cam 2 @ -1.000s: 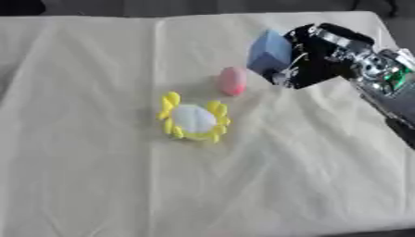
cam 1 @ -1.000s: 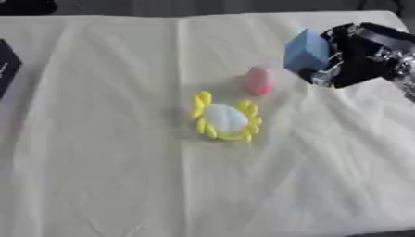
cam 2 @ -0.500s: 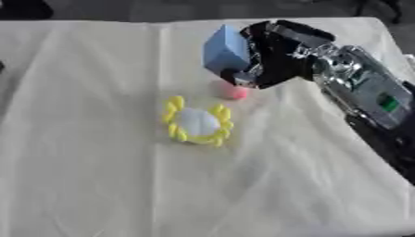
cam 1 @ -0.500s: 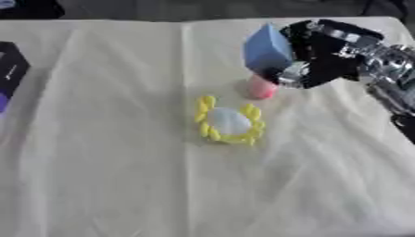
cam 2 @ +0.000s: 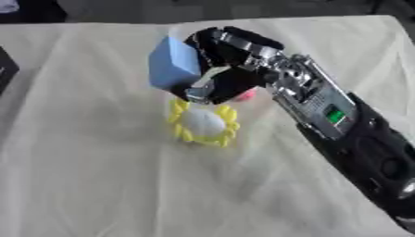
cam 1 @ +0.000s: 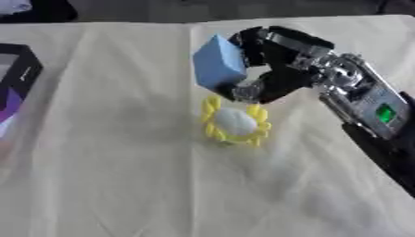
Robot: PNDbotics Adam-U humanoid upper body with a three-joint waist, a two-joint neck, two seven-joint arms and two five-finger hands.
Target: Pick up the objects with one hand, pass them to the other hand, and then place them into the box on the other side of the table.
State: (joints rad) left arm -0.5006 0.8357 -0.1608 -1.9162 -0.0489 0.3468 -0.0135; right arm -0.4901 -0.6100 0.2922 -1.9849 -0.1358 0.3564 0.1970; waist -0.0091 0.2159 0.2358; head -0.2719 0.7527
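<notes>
My right hand (cam 1: 272,69) reaches in from the right over the middle of the table, shut on a light blue block (cam 1: 218,61) that it holds in the air. Just below the hand a yellow and white crab toy (cam 1: 235,122) lies on the cream cloth. A pink object (cam 2: 246,95) shows only as a sliver behind the hand in the right eye view. The box (cam 1: 15,92), black with purple inside, sits at the table's left edge. My left hand is in no view.
A cream cloth (cam 1: 122,176) covers the whole table. My right forearm (cam 2: 340,125) slants down to the lower right corner. Dark shapes lie beyond the table's far edge.
My right hand has carried the blue block leftward from the table's right side to above the crab toy. It now hides most of the pink object. The camera has also shifted.
</notes>
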